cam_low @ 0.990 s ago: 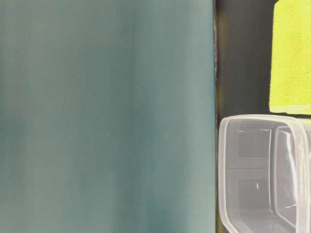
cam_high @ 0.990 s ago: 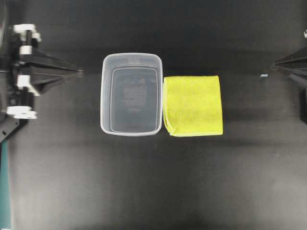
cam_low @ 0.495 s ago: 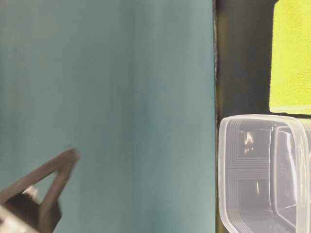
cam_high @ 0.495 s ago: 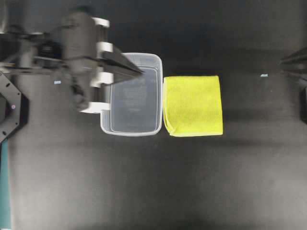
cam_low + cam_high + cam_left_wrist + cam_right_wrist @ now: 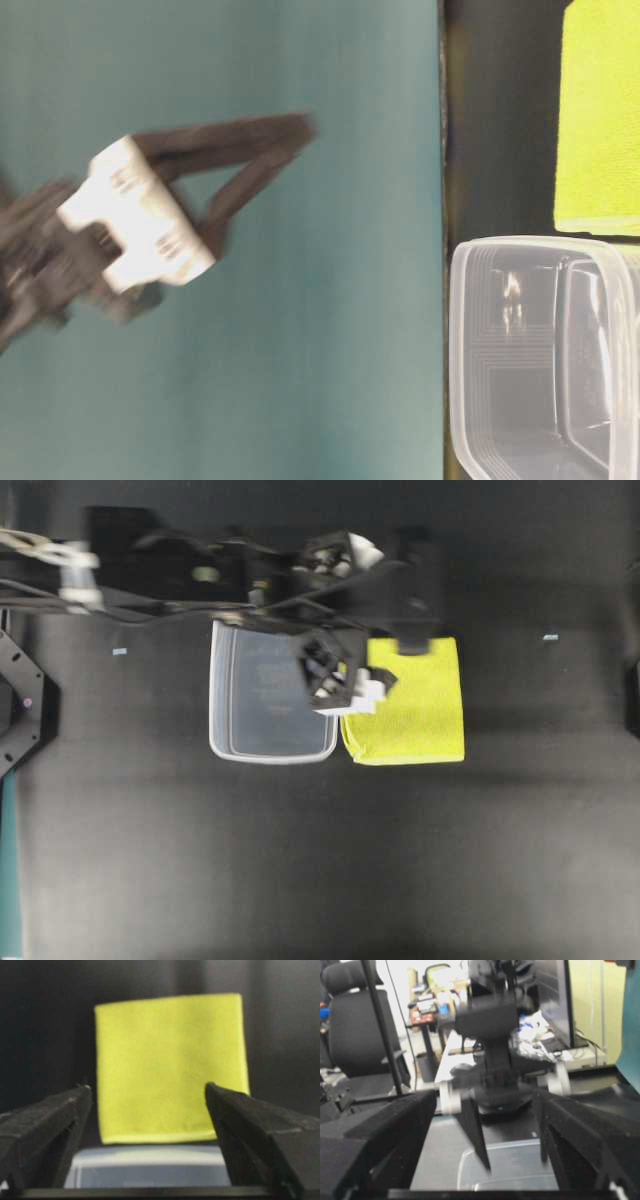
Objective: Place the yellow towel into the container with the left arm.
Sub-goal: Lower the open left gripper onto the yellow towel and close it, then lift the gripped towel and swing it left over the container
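The yellow towel (image 5: 415, 705) lies flat on the black table, touching the right side of the clear container (image 5: 265, 695). My left gripper (image 5: 365, 665) is open and empty, blurred, in the air over the container's right rim and the towel's left edge. In the left wrist view the towel (image 5: 170, 1065) lies ahead between the spread fingers (image 5: 45, 1130), with the container rim (image 5: 150, 1162) below. The right gripper (image 5: 487, 1097) is open and empty, facing the left arm and the container (image 5: 520, 1165). The table-level view shows the left gripper (image 5: 215, 170), towel (image 5: 600, 120) and container (image 5: 540, 350).
The left arm's black links (image 5: 170, 575) stretch from the left edge across the container's top rim. A black mount (image 5: 20, 705) stands at the left edge. A teal surface (image 5: 330, 330) fills most of the table-level view.
The left arm has swung from its place at the left edge rightward over the container to the towel's left edge. The towel and the container have not moved.
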Controlling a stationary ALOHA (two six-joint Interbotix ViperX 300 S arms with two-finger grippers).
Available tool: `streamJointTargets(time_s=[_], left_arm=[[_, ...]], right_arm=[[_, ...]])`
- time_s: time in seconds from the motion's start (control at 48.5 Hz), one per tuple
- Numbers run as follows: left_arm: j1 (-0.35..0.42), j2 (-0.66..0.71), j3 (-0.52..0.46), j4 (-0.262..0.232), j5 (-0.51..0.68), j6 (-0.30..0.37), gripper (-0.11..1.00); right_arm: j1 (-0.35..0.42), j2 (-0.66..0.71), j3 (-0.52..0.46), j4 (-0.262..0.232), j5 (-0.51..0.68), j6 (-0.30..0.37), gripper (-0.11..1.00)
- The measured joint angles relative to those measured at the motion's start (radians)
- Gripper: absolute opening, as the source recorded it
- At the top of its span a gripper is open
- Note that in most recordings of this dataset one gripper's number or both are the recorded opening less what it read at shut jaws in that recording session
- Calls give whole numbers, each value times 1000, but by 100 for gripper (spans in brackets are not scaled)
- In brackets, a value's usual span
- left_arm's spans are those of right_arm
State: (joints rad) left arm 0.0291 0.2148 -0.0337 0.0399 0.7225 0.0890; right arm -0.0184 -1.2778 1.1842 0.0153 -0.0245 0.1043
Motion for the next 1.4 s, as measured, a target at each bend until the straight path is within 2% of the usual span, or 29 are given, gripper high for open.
streamJointTargets(time_s=[0.165, 0.392, 0.742, 0.846, 1.031, 1.114, 1.258, 1.402], left_arm=[[-8, 156, -83, 0, 18, 31, 91], [-15, 311, -133, 0, 23, 2, 91], [-11, 377, -117, -2, 17, -6, 87], [-12, 373, -106, 0, 11, -2, 73], [-37, 371, -95, -2, 12, 20, 23], [-48, 370, -98, -2, 17, 25, 7], [-46, 337, -114, 0, 52, 26, 7], [-37, 235, -147, -2, 129, 25, 7]], right_arm=[[-2, -6, 0, 0, 0, 8, 75], [0, -9, 2, 2, -2, 9, 75], [-2, -11, 2, 2, -6, 9, 75], [-2, -12, 2, 2, -8, 9, 75], [-2, -15, 2, 0, -9, 9, 75], [-2, -17, 0, 2, -9, 9, 75], [0, -18, 2, 2, -11, 9, 75], [-2, -18, 0, 2, -12, 9, 75]])
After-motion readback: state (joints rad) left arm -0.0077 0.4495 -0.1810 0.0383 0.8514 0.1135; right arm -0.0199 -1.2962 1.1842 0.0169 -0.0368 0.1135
